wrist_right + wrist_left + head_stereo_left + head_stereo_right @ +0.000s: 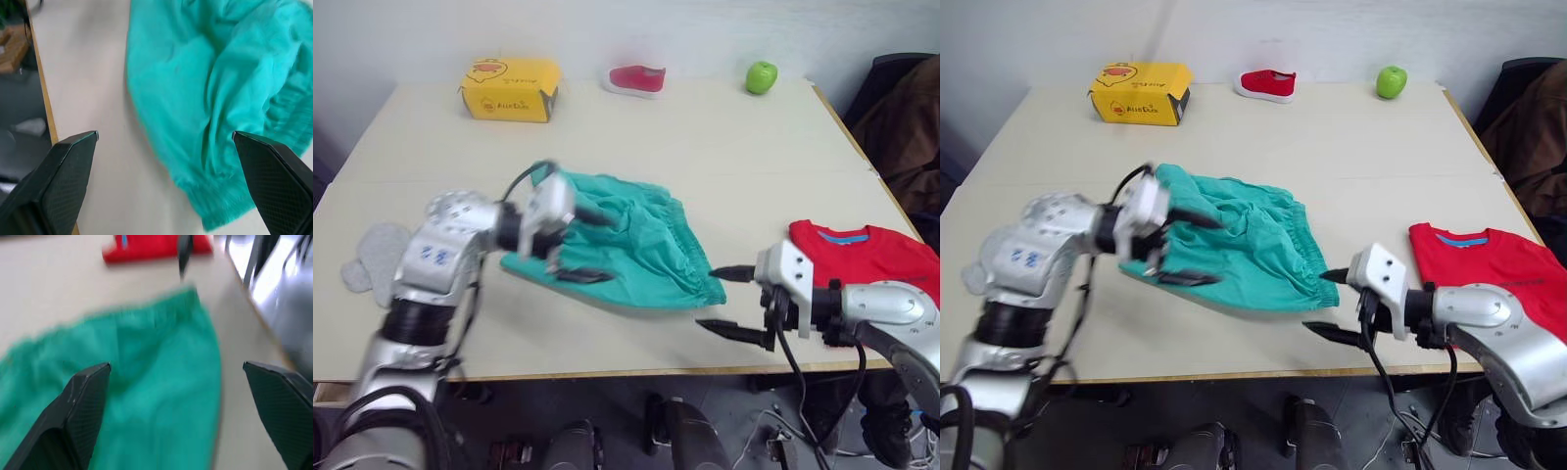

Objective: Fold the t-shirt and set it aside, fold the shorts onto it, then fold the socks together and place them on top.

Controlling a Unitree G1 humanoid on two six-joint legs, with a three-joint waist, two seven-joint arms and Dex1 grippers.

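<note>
Pale bench (724, 157), yellow box (509, 89), small red shoe (638, 78) and green apple (761, 76) along far edge, teal shorts (636, 245) mid-bench, left jaws (579, 245) wide over them, right jaws (736, 302) wide just beside waistband, red t-shirt (862, 257) folded at right, grey socks (372, 257) at left edge.

One tabletop (724, 157) carries everything counted here. One pair of teal-green shorts (636, 240) lies near its middle. One bright red t-shirt (862, 257) sits at the robot's right edge. Grey socks (372, 257) rest at the left edge; two seem to lie there, though they overlap and the count is uncertain. Along the far side are one yellow cardboard box (509, 90), one small red shoe (638, 78) and one green apple (761, 76). Two end effectors are present: the left end effector (576, 245) and the right end effector (729, 302), each with two black fingers.
</note>
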